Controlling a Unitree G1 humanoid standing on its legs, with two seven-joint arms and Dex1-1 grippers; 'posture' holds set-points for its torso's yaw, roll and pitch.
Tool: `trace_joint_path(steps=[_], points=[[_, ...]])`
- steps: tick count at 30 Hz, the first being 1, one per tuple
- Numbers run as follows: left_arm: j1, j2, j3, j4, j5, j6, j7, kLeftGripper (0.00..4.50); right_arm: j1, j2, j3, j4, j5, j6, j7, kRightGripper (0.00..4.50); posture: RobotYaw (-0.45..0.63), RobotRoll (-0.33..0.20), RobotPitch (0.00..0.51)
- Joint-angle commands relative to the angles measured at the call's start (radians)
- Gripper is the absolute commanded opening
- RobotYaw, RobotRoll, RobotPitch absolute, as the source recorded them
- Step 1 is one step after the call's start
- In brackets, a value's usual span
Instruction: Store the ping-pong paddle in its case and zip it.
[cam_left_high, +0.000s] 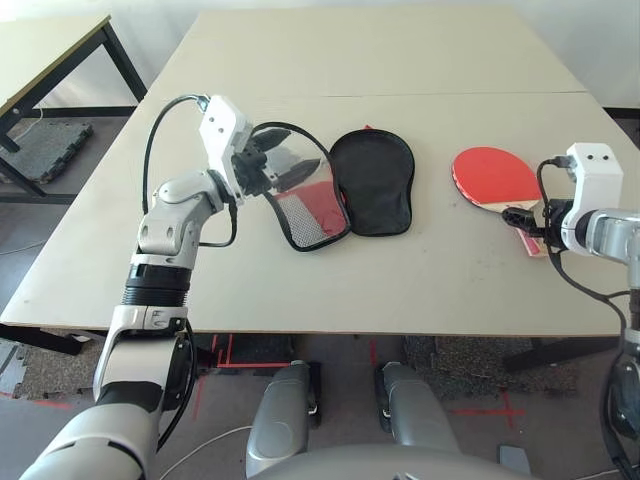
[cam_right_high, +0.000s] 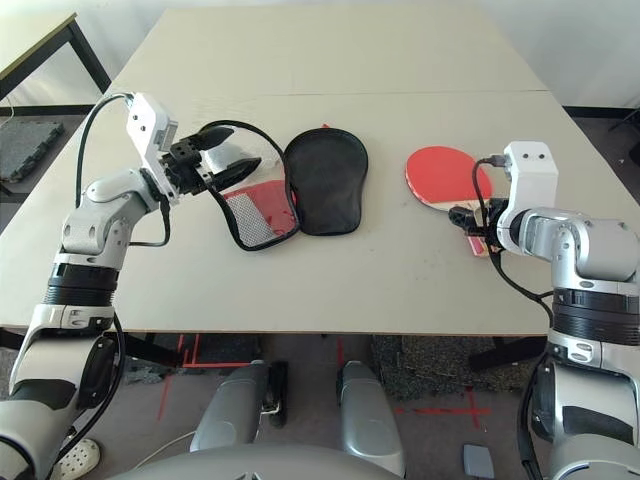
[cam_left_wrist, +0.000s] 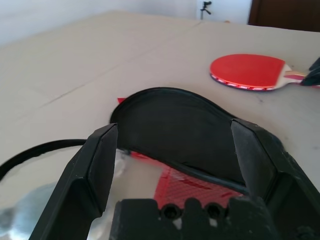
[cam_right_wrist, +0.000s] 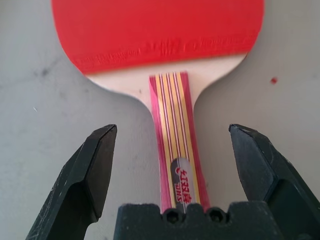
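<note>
Fingers of our right gripper (cam_right_wrist: 172, 165) straddle the ping-pong paddle (cam_left_high: 497, 177) handle, wide open; our left gripper (cam_right_high: 205, 160), also spread, seemingly empty, hovers at the case's (cam_left_high: 340, 190) nine o'clock.

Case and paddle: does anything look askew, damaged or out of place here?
Nothing stands out. The case lies unzipped and spread open on the table, the paddle flat and apart from it. The right gripper has its jaws open either side of the handle; the left gripper is open over the case.
</note>
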Motion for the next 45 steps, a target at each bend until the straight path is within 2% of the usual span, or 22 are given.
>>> trace_joint_path(steps=[1,2,5,12,13,22,29,36,39,45], points=[[0.024,0.011,-0.017,-0.028,-0.009,0.02,-0.025,4.5,0.012,0.009,0.01,0.035,-0.016,-0.013,0.008,4.48,0.01,0.0,0.16],[0.026,0.012,-0.019,-0.028,-0.006,0.019,-0.028,4.5,0.012,0.013,0.01,0.043,-0.017,-0.016,0.009,4.48,0.01,0.0,0.16],[0.027,0.01,-0.019,-0.026,-0.005,0.018,-0.027,4.5,0.013,0.02,0.009,0.058,-0.025,-0.03,0.012,3.87,0.01,0.0,0.162],[0.023,0.008,-0.022,-0.016,0.0,0.015,-0.026,4.5,0.012,0.024,0.015,0.06,-0.036,-0.043,0.03,1.32,0.01,0.0,0.164],[0.02,0.007,-0.021,-0.01,0.005,0.015,-0.017,4.5,0.012,0.024,0.015,0.061,-0.037,-0.044,0.033,1.14,0.01,0.0,0.163],[0.015,0.009,-0.008,0.012,0.017,-0.006,0.018,4.5,-0.011,0.079,-0.033,-0.005,-0.021,0.022,-0.006,1.12,0.01,0.0,0.163],[0.018,0.022,-0.01,0.019,0.022,-0.012,0.013,4.5,-0.111,0.19,-0.067,-0.141,0.005,0.152,-0.052,1.12,0.01,0.0,0.161],[0.018,0.026,-0.008,0.019,0.025,-0.013,0.016,4.5,-0.216,0.294,-0.053,-0.176,-0.023,0.242,-0.125,1.12,0.02,0.0,0.159],[0.022,0.029,-0.005,0.015,0.026,-0.014,0.019,4.5,-0.29,0.391,-0.044,-0.17,-0.068,0.268,-0.206,1.12,0.03,0.0,0.156],[0.029,0.025,-0.004,0.006,0.026,-0.014,0.027,4.5,-0.352,0.544,-0.039,-0.174,-0.126,0.296,-0.295,1.12,0.04,0.0,0.151]])
